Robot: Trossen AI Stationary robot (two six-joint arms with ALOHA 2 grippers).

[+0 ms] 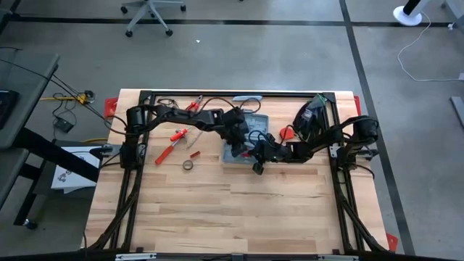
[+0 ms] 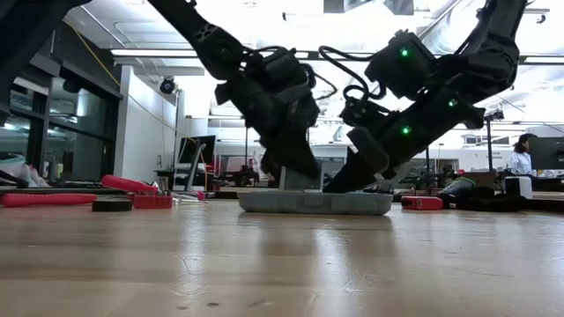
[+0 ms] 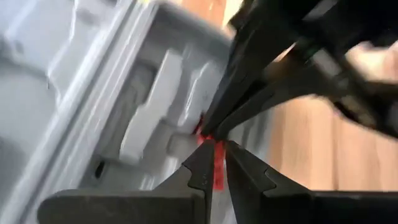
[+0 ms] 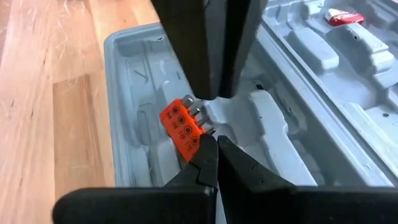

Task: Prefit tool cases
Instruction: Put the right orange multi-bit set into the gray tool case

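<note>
The grey-blue tool case (image 1: 235, 148) lies open on the table, moulded grey slots facing up (image 4: 298, 81) (image 2: 315, 202) (image 3: 143, 106). Both grippers meet over its near half. An orange bit holder (image 4: 182, 127) with several metal bits sits just above a slot. My left gripper (image 3: 215, 149) reaches in from the table's left and is slightly open above the holder. My right gripper (image 4: 214, 148) comes from the right, shut, with its tips at the holder's lower corner. The left gripper's dark fingers (image 4: 208, 56) hide the slot behind the holder. My left gripper holds nothing between its two fingers; a strip of the orange bit holder shows in the gap. The fingers come from above, slanting from the table's left, and hover above the holder. The holder sits low over the case's moulded inside. My right gripper is shut, and its fingertips (image 4: 208, 152) rest against the holder's lower corner (image 4: 195, 144), coming slanting down from the table's right. Nothing shows between its fingers. Whether it presses the holder or only touches it, I cannot tell.
Loose red-handled tools (image 1: 177, 135) (image 1: 167, 152) and a tape roll (image 1: 188, 165) lie left of the case; red pliers (image 1: 193, 106) lie near the far edge. A small red piece (image 1: 286, 133) and a black bag (image 1: 312, 116) sit to the right. Bare wood fills the near half.
</note>
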